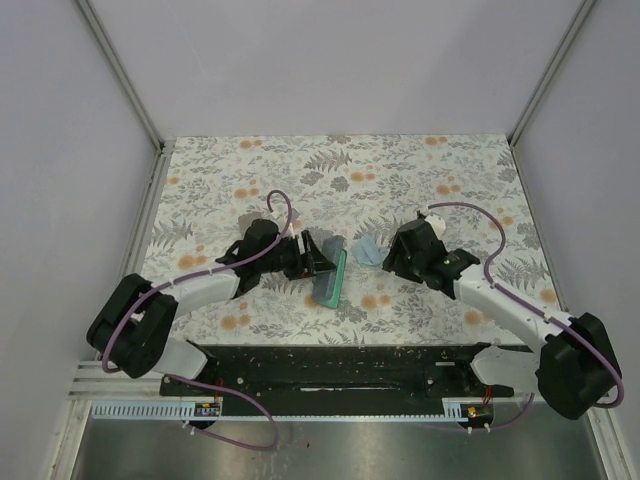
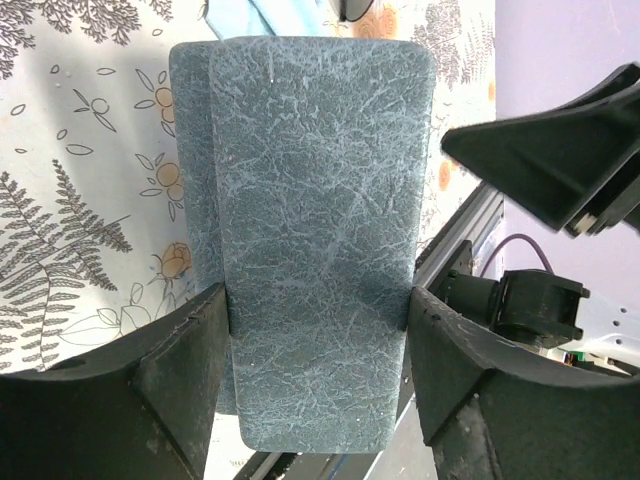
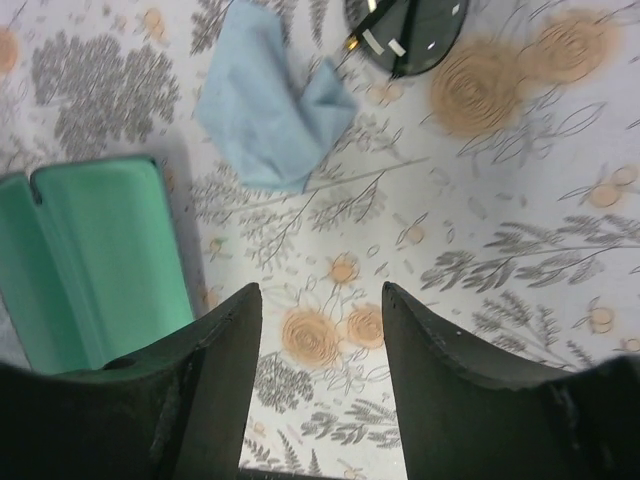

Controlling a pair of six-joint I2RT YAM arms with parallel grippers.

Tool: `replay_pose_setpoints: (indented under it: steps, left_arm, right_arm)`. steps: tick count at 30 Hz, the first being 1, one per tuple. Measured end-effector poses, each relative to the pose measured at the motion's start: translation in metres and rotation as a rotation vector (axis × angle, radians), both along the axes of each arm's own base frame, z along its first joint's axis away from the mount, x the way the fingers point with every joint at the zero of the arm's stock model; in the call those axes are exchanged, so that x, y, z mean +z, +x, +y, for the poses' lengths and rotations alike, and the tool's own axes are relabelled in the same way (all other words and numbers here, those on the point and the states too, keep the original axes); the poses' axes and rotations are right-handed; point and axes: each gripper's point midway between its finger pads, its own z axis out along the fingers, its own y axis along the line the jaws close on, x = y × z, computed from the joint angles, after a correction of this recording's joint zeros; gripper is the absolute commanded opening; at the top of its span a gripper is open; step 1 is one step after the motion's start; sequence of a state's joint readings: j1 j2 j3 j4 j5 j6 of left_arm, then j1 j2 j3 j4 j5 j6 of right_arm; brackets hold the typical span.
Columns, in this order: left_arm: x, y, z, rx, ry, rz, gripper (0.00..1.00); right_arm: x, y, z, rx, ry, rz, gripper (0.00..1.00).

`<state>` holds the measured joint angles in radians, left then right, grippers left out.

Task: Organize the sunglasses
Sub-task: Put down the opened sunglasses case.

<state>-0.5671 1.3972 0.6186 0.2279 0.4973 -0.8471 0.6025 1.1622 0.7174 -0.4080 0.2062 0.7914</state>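
My left gripper is shut on one half of an open hard case, blue-grey outside with a green lining. Its fingers press both long sides of that half. A dark lens of the thin wire-framed sunglasses lies at the top of the right wrist view, beside a light-blue cloth. The cloth also shows in the top view. My right gripper is open and empty over the floral tablecloth, right of the case. The white-framed pair is out of view.
The floral tablecloth covers the table, which is enclosed by pale booth walls. A black rail runs along the near edge between the arm bases. Part of the right arm shows in the left wrist view.
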Motion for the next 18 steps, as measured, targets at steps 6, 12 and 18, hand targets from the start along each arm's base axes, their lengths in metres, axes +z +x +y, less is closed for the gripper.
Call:
replay_pose_setpoints:
  steps: [6,12,18]
  left_arm:
    - [-0.013,0.005,-0.001,0.026,-0.01,0.003,0.26]
    - [-0.017,0.008,-0.001,0.049,-0.022,-0.004,0.37]
    - [-0.019,0.011,0.003,0.062,-0.009,-0.008,0.65]
  right_arm:
    - [-0.009,0.027,-0.029,-0.108,-0.067,0.06,0.55]
    - [-0.028,0.035,-0.025,-0.104,-0.086,0.143,0.49]
    - [-0.04,0.051,0.003,0.012,-0.057,0.193,0.47]
